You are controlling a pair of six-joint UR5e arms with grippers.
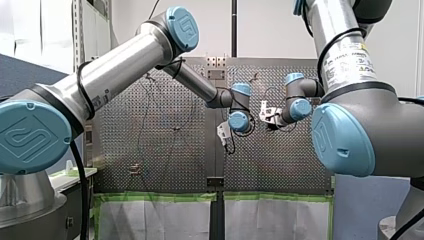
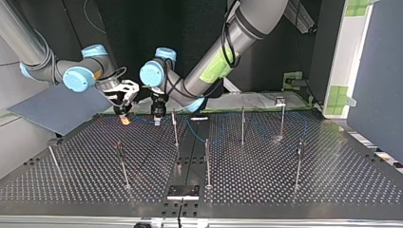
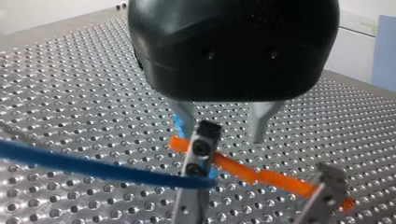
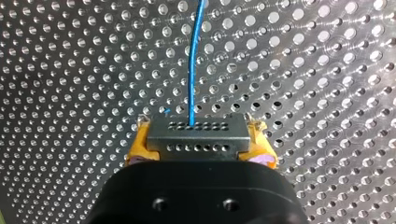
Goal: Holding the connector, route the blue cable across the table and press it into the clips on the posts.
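My right gripper is shut with its yellow pads on the dark connector. The blue cable runs from the connector straight ahead over the perforated table. In the top view my right gripper hangs low at the far left of the plate, and my left gripper hangs just beside it. My left gripper is open, its metal fingers apart just above the table. A clip post stands in front of it, with the blue cable reaching that clip from the side.
Several thin clip posts stand across the plate, one near the left gripper. An orange strand is stretched above the table by the left gripper, between the two metal prongs of the clip. A dark block sits at the near edge.
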